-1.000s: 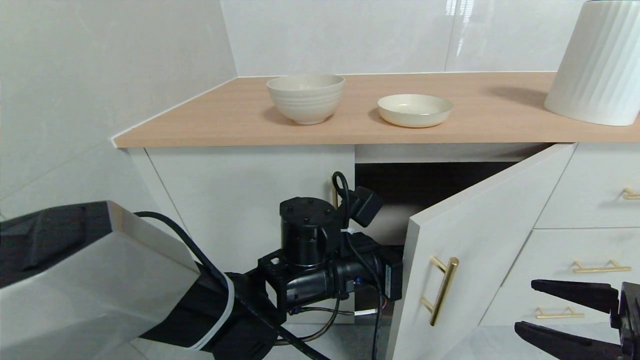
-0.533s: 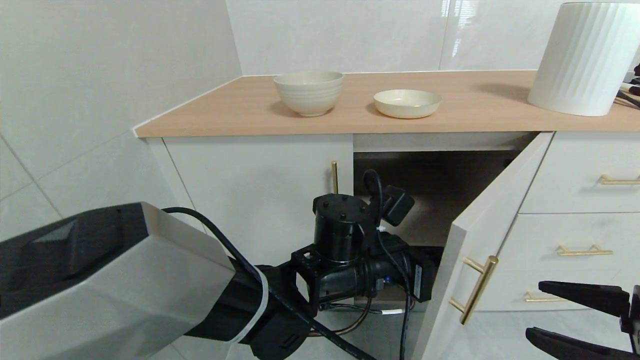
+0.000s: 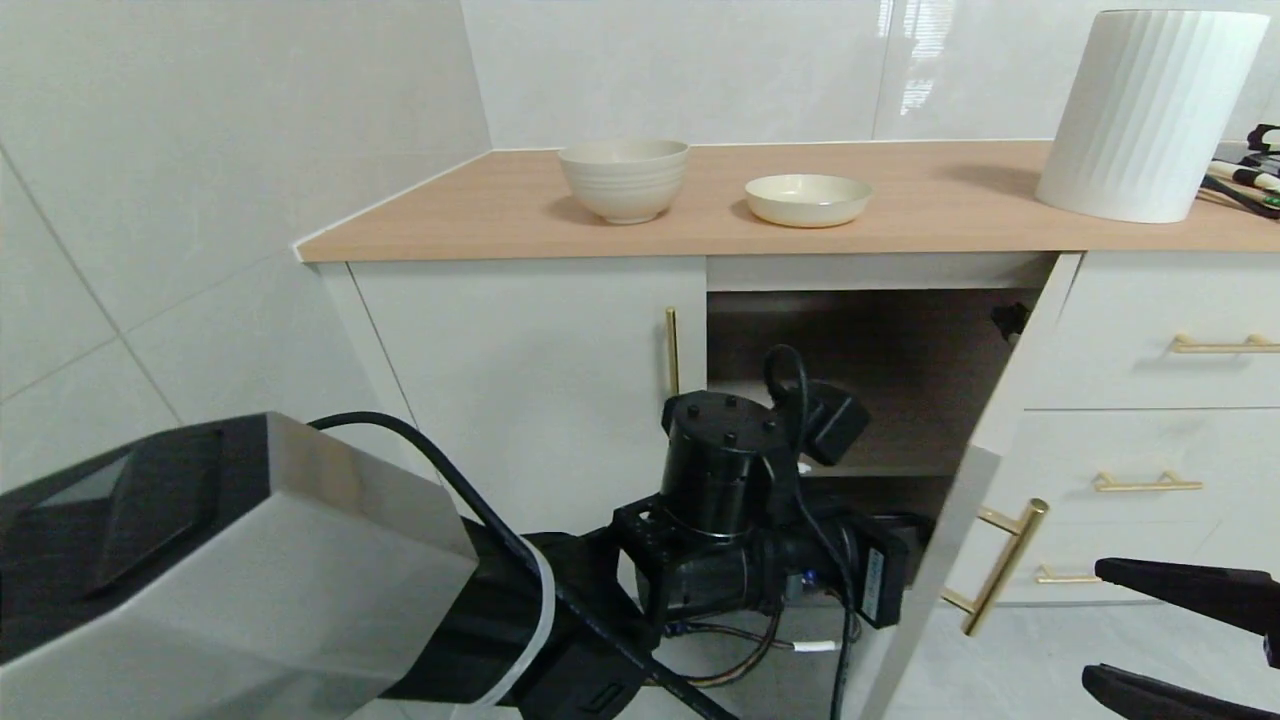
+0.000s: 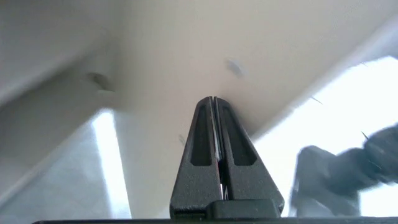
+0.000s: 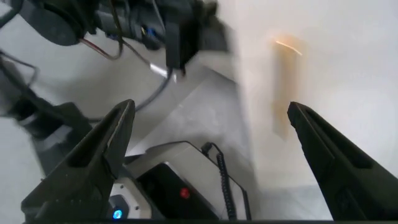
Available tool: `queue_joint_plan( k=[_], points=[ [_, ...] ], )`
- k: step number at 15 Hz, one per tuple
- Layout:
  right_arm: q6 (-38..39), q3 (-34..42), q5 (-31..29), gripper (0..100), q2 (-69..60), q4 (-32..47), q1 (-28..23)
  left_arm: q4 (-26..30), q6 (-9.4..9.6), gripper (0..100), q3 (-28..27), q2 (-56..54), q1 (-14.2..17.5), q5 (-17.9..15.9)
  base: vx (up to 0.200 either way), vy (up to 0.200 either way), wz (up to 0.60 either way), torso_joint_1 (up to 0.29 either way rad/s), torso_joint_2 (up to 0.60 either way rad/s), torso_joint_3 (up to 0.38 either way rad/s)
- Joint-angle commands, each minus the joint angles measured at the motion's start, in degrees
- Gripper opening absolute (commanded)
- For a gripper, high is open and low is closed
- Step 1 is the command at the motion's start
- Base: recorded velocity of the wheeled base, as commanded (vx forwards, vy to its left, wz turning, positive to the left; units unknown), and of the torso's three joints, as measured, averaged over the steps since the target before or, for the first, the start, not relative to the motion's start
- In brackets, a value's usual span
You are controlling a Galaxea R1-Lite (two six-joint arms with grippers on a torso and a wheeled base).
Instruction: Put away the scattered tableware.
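Swung wider than a second ago, the cupboard door (image 3: pixel 965 500) now stands almost edge-on. The left arm (image 3: pixel 740 510) has moved with it, low in the opening by the door's inner face. The camera has shifted too.

From the head, a ribbed bowl (image 3: pixel 624 178) and a shallow dish (image 3: pixel 808 199) stand upright on the bench (image 3: pixel 480 225), near each other but not touching. A tall white ribbed tub (image 3: pixel 1150 115) stands well apart at the right end. Inside the cupboard a shelf (image 3: pixel 900 440) shows. The right jaws hang low, outside the door near its gold handle (image 3: pixel 1005 565), released and empty.

At the left wrist, the left jaws are clenched together on nothing, tips pointing at a pale panel; whether they touch it I cannot tell.

At the right wrist, the spread jaws frame the blurred handle, with the left arm beyond.
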Motion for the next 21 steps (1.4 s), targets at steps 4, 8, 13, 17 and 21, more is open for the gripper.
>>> queue_joint_plan(
  k=[4,8,13,17,21],
  points=[
    [0.1,0.1,4.2,100,-3.6,0.0,0.0,3.8,-0.03,0,-5.8,1.9,0.1,0.6,0.0,0.0,0.0,0.0,0.0,0.0],
    [0.1,0.6,4.6,100,-5.3,0.1,3.2,7.5,-0.03,0,-13.1,5.9,-2.1,2.4,0.0,0.0,0.0,0.0,0.0,0.0],
    [0.1,1.4,9.4,100,-7.3,0.1,4.0,10.3,-2.05,0,-18.0,5.9,-12.0,2.5,0.0,0.0,0.0,0.0,0.0,0.0],
    [0.1,1.3,9.7,100,-6.8,0.1,3.9,10.3,-6.71,0,-13.4,0.8,-5.5,4.6,0.0,0.0,0.0,0.0,0.0,0.0],
    [0.3,-4.8,0.8,100,5.5,-0.3,3.3,10.4,-4.78,0,1.8,-12.7,9.5,4.9,0.0,0.0,0.0,0.0,0.0,0.0]
  ],
)
